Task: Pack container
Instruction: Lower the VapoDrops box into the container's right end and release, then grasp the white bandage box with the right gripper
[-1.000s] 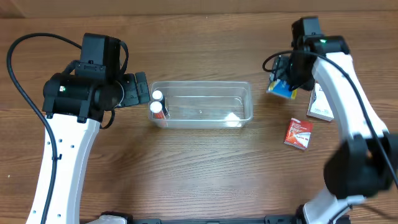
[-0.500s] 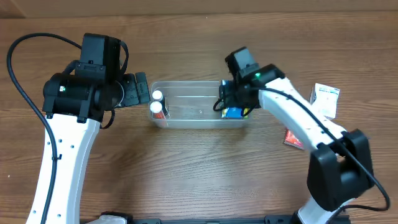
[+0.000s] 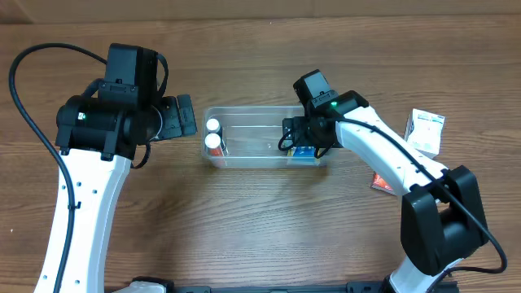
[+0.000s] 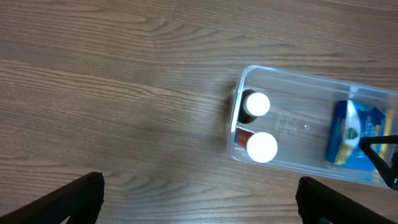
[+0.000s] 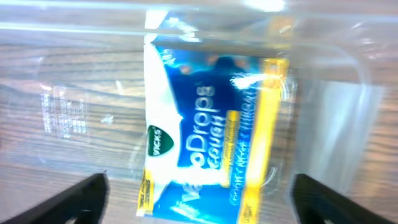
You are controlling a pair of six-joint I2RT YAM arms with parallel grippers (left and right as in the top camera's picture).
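The container (image 3: 262,110) is a clear shallow bin at mid-table. At its left end stand two white-capped tubes (image 3: 213,133), which also show in the left wrist view (image 4: 262,147). A blue and yellow cough-drop bag (image 5: 211,130) lies in the bin's right end (image 5: 329,106); it also shows in the overhead view (image 3: 305,151) and the left wrist view (image 4: 353,134). My right gripper (image 3: 303,143) hovers just above the bag, with its jaws (image 5: 205,199) open wide on either side and apart from it. My left gripper (image 3: 186,116) is open and empty over bare wood (image 4: 202,199), left of the container (image 4: 292,72).
A white box (image 3: 425,132) lies right of the container. A red box (image 3: 387,181) lies nearer the front, partly under my right arm. The tabletop is wood.
My right gripper carried the blue bag from the right side of the table into the container's right end and has let it go. The container shifted slightly right. The left arm is still.
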